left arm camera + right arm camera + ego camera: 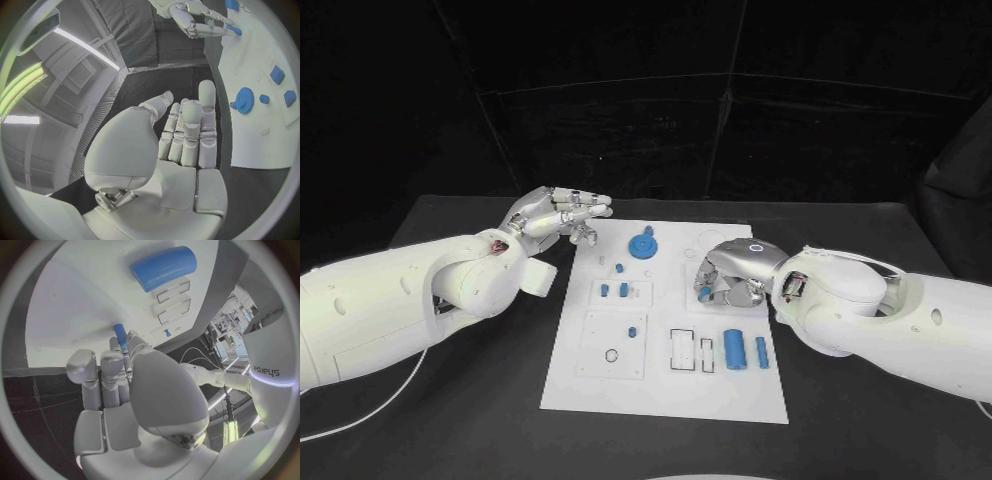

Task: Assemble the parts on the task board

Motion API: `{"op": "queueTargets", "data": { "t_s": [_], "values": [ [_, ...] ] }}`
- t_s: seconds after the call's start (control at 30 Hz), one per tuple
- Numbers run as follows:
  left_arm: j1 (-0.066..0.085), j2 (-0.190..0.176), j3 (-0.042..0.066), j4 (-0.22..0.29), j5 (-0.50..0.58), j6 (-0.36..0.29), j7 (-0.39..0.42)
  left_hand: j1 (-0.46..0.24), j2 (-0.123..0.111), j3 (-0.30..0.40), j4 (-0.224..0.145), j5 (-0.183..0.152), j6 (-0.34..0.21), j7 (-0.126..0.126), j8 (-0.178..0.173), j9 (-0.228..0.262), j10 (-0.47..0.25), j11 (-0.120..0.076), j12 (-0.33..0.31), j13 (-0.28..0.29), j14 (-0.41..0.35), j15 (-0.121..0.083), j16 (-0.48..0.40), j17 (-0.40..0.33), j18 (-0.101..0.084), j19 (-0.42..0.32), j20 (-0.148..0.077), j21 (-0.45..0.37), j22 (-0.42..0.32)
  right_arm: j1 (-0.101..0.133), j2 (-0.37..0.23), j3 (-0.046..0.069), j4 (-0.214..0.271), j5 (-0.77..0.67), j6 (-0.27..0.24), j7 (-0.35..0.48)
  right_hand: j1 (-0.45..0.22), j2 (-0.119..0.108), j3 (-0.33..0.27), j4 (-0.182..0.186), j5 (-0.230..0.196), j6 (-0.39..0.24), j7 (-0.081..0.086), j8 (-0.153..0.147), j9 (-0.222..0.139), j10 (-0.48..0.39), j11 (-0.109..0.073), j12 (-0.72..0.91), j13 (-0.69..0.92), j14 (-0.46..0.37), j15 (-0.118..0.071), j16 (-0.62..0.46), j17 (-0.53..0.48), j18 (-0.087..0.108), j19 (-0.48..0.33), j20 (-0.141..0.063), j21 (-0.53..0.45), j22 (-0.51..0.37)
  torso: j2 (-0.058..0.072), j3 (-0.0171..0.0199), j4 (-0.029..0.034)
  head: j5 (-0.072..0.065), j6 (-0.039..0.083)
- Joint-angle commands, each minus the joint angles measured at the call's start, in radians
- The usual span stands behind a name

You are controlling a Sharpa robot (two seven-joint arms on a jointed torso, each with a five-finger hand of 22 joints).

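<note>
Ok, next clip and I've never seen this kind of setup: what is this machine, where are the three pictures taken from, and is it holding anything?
It is a two-armed robot with silver many-fingered hands, working at a black table.

The square picture looks down from its head. The two round ones come from cameras at the left and right wrists, behind each hand.

On the table lies the white task board. It carries small blue parts: a blue gear near its far edge, a large blue cylinder and a thinner blue pin on the near right.

The left hand is off the board's far left corner, fingers curled, holding nothing. The right hand is over the board and pinches a small blue peg at its fingertips.
</note>
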Motion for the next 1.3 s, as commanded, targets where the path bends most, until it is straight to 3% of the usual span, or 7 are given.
{"op": "queueTargets", "data": {
  "t_s": [0.03, 0.37, 0.5, 0.63, 0.8, 1.1, 1.3],
  "values": [
    [0.001, -0.001, 0.001, 0.003, 0.004, 0.017, 0.0, 0.0, 0.008, -0.008, 0.003, 0.001, -0.007, -0.002, 0.005, -0.001, -0.011, 0.001, 0.008, -0.001, -0.007, -0.001, -0.004, -0.004, 0.012, -0.005, 0.003, -0.005, -0.003, -0.001, 0.003, -0.002, 0.0, -0.041, 0.034, -0.02, 0.021, -0.004, 0.064, -0.017, -0.014, 0.031, 0.0, 0.004, 0.0, 0.035, -0.004, -0.019, 0.003, 0.017, -0.007, 0.039, 0.039, -0.02, 0.024, -0.004, 0.03, 0.038, -0.001, -0.0003, 0.0013, -0.004, -0.003],
    [0.001, -0.002, 0.001, 0.003, 0.004, 0.027, -0.005, 0.007, 0.015, -0.004, 0.001, 0.002, -0.009, -0.001, 0.006, -0.001, -0.016, 0.001, 0.01, -0.002, -0.01, -0.001, -0.006, -0.009, 0.013, -0.006, 0.003, -0.007, -0.004, -0.002, -0.019, -0.002, 0.041, -0.016, -0.081, 0.001, -0.003, -0.029, 0.151, -0.039, -0.017, 0.042, 0.005, -0.008, -0.004, 0.057, -0.002, -0.052, 0.004, 0.01, -0.004, 0.058, 0.05, -0.021, 0.021, -0.003, 0.044, 0.052, -0.002, 0.0009, 0.0001, 0.0, -0.004],
    [0.001, -0.001, 0.001, 0.002, 0.004, 0.034, -0.006, 0.022, 0.028, 0.007, -0.005, 0.004, -0.011, -0.001, 0.009, -0.001, -0.02, 0.001, 0.014, -0.002, -0.014, -0.002, -0.007, -0.012, 0.013, -0.006, 0.002, -0.008, -0.005, -0.001, -0.048, 0.001, 0.076, 0.044, -0.136, 0.028, -0.014, -0.04, 0.177, -0.049, -0.017, 0.042, 0.009, -0.013, -0.005, 0.06, 0.0, -0.062, 0.004, 0.009, -0.001, 0.064, 0.054, -0.021, 0.02, -0.002, 0.048, 0.056, -0.003, -0.0011, 0.0002, -0.001, -0.003],
    [0.001, 0.0, 0.0, 0.002, 0.004, 0.038, -0.007, 0.013, 0.019, 0.0, -0.002, 0.002, -0.015, 0.001, 0.01, -0.001, -0.024, 0.003, 0.018, -0.002, -0.015, 0.0, -0.006, -0.013, 0.012, -0.007, 0.003, -0.01, -0.006, -0.001, -0.072, 0.023, 0.113, 0.123, -0.179, 0.047, -0.03, -0.048, 0.186, -0.048, -0.018, 0.041, 0.01, -0.016, -0.006, 0.06, 0.002, -0.068, 0.004, 0.009, 0.0, 0.069, 0.058, -0.021, 0.02, -0.001, 0.05, 0.06, -0.001, -0.0004, 0.0011, 0.002, -0.001],
    [0.001, 0.001, 0.0, 0.0, 0.004, 0.031, -0.01, 0.012, 0.018, -0.001, -0.002, 0.002, -0.015, 0.001, 0.011, -0.001, -0.024, 0.003, 0.018, -0.002, -0.014, 0.001, -0.005, -0.011, 0.012, -0.007, 0.004, -0.01, -0.006, 0.0, -0.077, 0.033, 0.145, 0.188, -0.2, 0.068, -0.031, -0.052, 0.194, -0.054, -0.016, 0.041, 0.012, -0.017, -0.006, 0.062, 0.003, -0.071, 0.005, 0.009, 0.0, 0.071, 0.059, -0.021, 0.02, 0.0, 0.052, 0.061, -0.001, -0.001, 0.0009, 0.003, -0.001],
    [0.001, 0.006, 0.0, -0.002, 0.004, 0.027, -0.01, 0.012, 0.019, -0.001, -0.001, 0.002, -0.015, 0.001, 0.011, -0.001, -0.024, 0.003, 0.019, -0.002, -0.015, 0.001, -0.005, -0.012, 0.012, -0.007, 0.004, -0.01, -0.006, -0.002, 0.035, 0.035, 0.121, 0.225, -0.184, 0.124, -0.035, -0.055, 0.208, -0.063, -0.014, 0.039, 0.015, -0.02, -0.006, 0.062, 0.005, -0.076, 0.005, 0.008, 0.002, 0.073, 0.059, -0.021, 0.018, 0.001, 0.053, 0.061, 0.001, -0.0014, 0.0023, 0.023, -0.005],
    [0.001, 0.012, 0.0, -0.006, 0.004, 0.02, -0.008, 0.011, 0.02, -0.001, 0.0, 0.002, -0.015, 0.001, 0.011, -0.001, -0.025, 0.003, 0.02, -0.002, -0.014, 0.001, -0.005, -0.011, 0.012, -0.007, 0.004, -0.01, -0.007, -0.017, 0.136, 0.025, 0.081, 0.2, -0.142, 0.151, -0.038, -0.057, 0.216, -0.069, -0.013, 0.036, 0.016, -0.022, -0.007, 0.059, 0.007, -0.08, 0.004, 0.007, 0.003, 0.075, 0.059, -0.021, 0.017, 0.002, 0.053, 0.062, 0.001, -0.002, 0.0033, 0.039, -0.015]
  ]
}}
